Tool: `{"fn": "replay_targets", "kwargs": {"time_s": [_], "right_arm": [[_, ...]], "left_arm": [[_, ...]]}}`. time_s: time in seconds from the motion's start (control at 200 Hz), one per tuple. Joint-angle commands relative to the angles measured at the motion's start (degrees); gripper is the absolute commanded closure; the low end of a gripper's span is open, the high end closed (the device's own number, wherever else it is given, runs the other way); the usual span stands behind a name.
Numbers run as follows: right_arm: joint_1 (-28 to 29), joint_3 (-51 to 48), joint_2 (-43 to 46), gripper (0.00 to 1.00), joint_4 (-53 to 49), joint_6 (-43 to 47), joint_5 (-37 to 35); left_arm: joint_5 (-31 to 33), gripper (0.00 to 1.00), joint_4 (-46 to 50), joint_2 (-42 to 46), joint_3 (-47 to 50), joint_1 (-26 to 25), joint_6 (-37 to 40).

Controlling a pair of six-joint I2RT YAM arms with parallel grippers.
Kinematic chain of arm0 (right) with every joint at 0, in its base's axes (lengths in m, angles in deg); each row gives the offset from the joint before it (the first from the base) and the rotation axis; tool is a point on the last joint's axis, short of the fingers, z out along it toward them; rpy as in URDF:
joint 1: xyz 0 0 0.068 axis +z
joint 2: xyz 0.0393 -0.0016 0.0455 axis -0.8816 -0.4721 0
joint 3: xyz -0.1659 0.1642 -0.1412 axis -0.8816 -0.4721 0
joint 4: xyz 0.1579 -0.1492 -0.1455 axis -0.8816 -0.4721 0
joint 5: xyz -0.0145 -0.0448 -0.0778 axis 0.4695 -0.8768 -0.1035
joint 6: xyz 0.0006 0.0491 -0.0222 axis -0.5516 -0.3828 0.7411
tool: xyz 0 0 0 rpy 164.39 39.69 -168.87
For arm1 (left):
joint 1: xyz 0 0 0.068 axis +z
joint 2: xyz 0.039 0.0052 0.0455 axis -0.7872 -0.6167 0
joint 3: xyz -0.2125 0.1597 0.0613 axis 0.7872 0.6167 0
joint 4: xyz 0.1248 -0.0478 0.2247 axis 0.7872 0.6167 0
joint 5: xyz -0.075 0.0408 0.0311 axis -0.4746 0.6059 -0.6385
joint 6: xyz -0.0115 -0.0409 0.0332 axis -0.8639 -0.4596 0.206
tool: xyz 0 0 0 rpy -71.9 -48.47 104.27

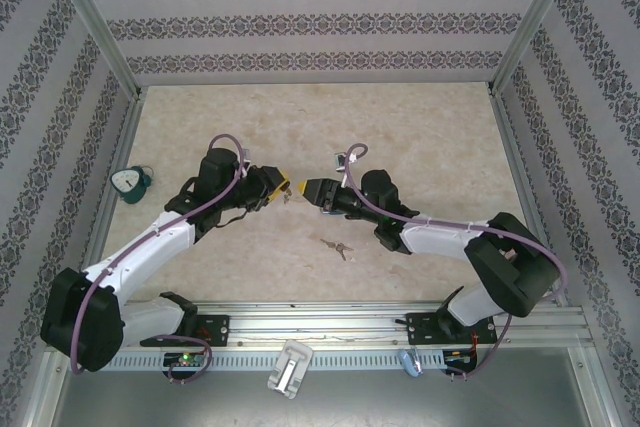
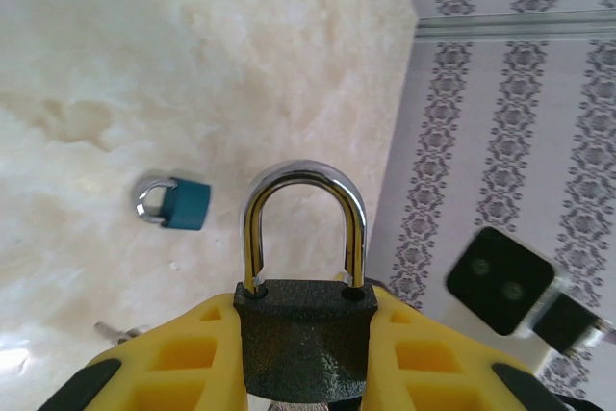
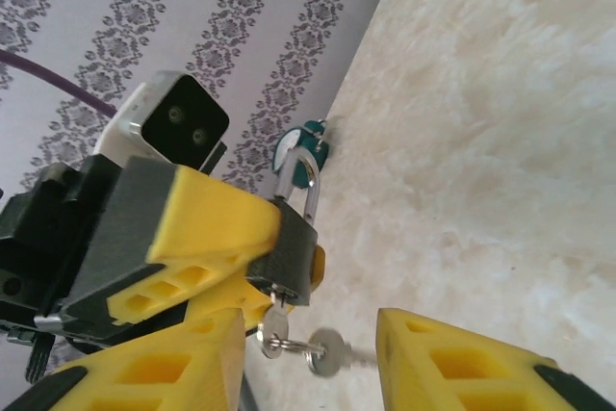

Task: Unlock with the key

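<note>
Left gripper (image 1: 278, 187) clamps its yellow fingers (image 2: 192, 358) on a dark grey, rough-textured padlock (image 2: 303, 344) with a chrome shackle (image 2: 303, 185). It holds the lock clear of the pale marbled surface (image 1: 420, 137), keyhole turned toward the other arm so the key can be worked from that side. A small silver key (image 3: 274, 320) sits in the keyhole, and a ring with a second key (image 3: 327, 351) dangles from it.

Right gripper (image 3: 313, 368) faces the lock head-on. Its yellow jaws stand apart on either side of the dangling keys and hold nothing. Both legs of the shackle appear seated in the body, so the lock is judged not yet sprung.

Both arms reach forward from their bases and bend inward over the middle of the surface, bringing the two grippers almost tip to tip.

A teal-bodied second padlock (image 2: 173, 202) lies on the surface beneath the right gripper. A loose bunch of small keys (image 1: 336, 247) lies just in front of the right arm. Neither is touched.
</note>
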Motion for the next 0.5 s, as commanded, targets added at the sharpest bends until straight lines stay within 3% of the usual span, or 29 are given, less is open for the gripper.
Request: {"fn": "replay_targets", "kwargs": {"time_s": [0.0,0.495], "right_arm": [[1.61,-0.73,1.71,0.55,-2.39,6.02,-4.11],[7.19,-0.64,-4.71,0.46,9.06,9.56,-11.26]], "left_arm": [[0.69,0.84,4.78,-0.64,-2.43,-0.23,-0.6],[-0.3,0.84,4.64,-1.71,-3.88,-0.18,-2.4]]}}
